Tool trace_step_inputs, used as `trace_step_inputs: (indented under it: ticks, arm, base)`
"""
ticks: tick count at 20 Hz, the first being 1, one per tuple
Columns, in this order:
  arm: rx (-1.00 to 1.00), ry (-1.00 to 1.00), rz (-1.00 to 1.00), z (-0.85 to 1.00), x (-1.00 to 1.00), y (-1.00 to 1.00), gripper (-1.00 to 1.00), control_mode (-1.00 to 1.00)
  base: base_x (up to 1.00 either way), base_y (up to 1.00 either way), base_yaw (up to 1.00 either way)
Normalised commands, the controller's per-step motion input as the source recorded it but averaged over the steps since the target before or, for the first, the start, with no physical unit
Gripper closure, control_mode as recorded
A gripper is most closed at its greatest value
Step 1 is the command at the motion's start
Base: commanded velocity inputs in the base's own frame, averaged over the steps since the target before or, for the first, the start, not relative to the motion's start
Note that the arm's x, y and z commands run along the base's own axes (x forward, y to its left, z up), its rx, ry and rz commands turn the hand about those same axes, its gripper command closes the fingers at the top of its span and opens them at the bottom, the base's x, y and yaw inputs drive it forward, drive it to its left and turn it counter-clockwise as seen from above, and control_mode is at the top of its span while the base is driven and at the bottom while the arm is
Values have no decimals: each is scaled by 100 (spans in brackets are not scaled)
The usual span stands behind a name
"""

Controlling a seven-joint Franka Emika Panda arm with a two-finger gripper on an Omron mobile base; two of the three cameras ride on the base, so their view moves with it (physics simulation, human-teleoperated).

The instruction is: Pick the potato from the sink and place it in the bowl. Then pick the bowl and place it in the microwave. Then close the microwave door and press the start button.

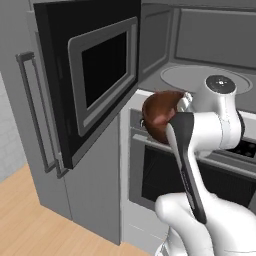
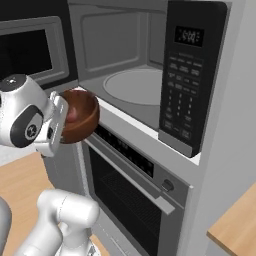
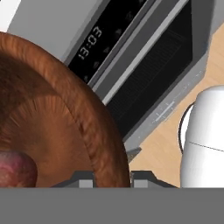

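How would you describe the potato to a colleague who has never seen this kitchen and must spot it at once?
Start at the open grey built-in microwave above the oven. Just in front of its opening, the fingers grip the rim of a round dark brown wooden bowl. The small reddish-brown potato lies inside, duller and lumpier than the glossy wood.

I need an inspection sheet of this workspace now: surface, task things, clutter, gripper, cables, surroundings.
Surface: turntable plate bare.
Job's things: bowl held up before the open microwave, outside the cavity; potato inside the bowl; microwave door swung wide open.
Clutter: nothing seen.
Gripper: gripper shut on the bowl's rim, one finger on each side.
Cables: nothing seen.
Surroundings: oven below the microwave; tall cupboard left; wooden floor.
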Motion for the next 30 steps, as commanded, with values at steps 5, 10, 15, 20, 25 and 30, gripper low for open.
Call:
trace_step_inputs:
  ticks: [5, 10, 15, 20, 25, 30]
  arm:
    - [0, -23, -32, 46, -7, -1, 100, -100]
    - [0, -14, -18, 52, 0, -24, 100, -100]
    - [2, -3, -13, 37, 19, -46, 100, -100]
    - [1, -2, -13, 34, 36, -39, 100, -100]
    - [2, -2, -10, 26, 41, -39, 100, -100]
    - [3, 0, -7, 16, 53, -40, 100, -100]
  base:
    - [0, 0, 0]
    - [0, 0, 0]
    - [0, 0, 0]
    - [0, 0, 0]
    - [0, 0, 0]
    - [0, 0, 0]
